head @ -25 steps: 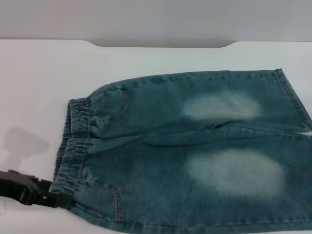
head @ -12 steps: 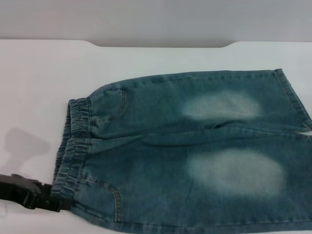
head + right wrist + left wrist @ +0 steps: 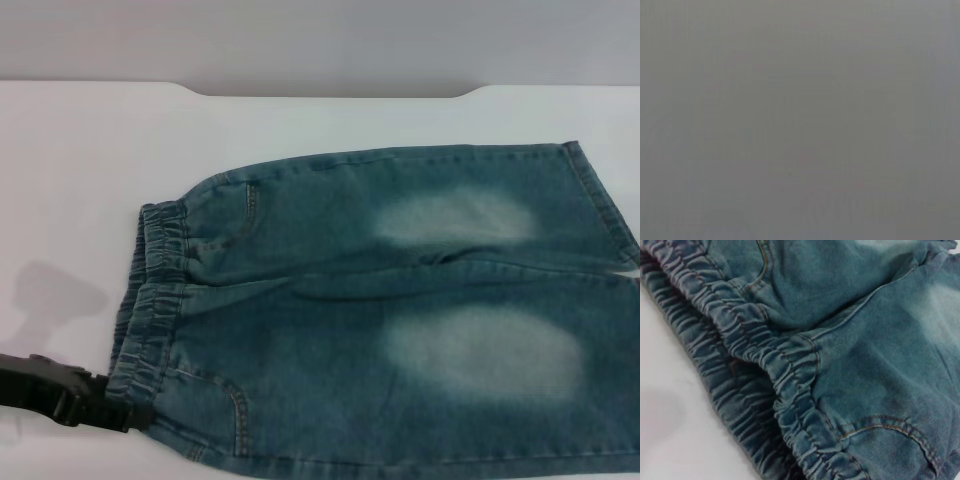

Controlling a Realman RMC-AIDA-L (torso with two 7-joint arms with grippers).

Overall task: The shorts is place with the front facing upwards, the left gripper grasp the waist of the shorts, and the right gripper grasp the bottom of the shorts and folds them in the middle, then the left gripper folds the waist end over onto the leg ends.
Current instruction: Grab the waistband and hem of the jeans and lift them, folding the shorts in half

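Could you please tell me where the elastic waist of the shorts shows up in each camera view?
Head view: the waist of the shorts runs down the garment's left end, above the left gripper.
Left wrist view: it crosses the picture diagonally.
Right wrist view: not in it.
Shared landmark: the curved pocket stitching.

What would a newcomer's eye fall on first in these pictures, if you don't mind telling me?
First, the denim shorts spread front-up across the white table, with two pale faded patches on the legs. Next, the ruffled elastic waist at the robot's left, where the black left hand reaches the waistband's near corner. The right hand is not in view.
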